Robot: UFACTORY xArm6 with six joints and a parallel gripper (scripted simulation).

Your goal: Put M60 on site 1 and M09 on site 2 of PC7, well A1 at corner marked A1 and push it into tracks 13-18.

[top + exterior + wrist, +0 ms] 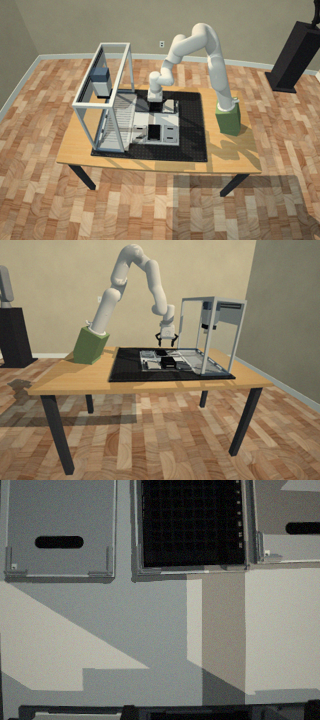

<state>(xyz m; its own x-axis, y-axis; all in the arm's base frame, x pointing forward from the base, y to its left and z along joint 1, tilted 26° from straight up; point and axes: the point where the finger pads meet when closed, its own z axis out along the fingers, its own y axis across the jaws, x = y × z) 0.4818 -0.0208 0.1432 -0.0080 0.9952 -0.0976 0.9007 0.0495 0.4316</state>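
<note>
Overhead, the claw gapes (instrument frame just beside).

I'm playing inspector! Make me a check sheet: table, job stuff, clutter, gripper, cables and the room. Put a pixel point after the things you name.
Surface: black mat (191, 129) (126, 369) on wooden table (139, 164) (64, 376).
Job's things: carrier (177, 105) (144, 365) (100, 709) bears white plate (168, 106) (153, 365) (77, 716) and black block (155, 106) (168, 362) (200, 716); black plate (154, 132) (161, 352) (192, 525) in middle nest, outer nests empty.
Clutter: nothing seen.
Gripper (156, 104) (166, 345): open, empty, above the carrier.
Cables: nothing seen.
Surroundings: plain walls, patterned wood floor (139, 211) (160, 441), dark stand (286, 59) (15, 335).
</note>
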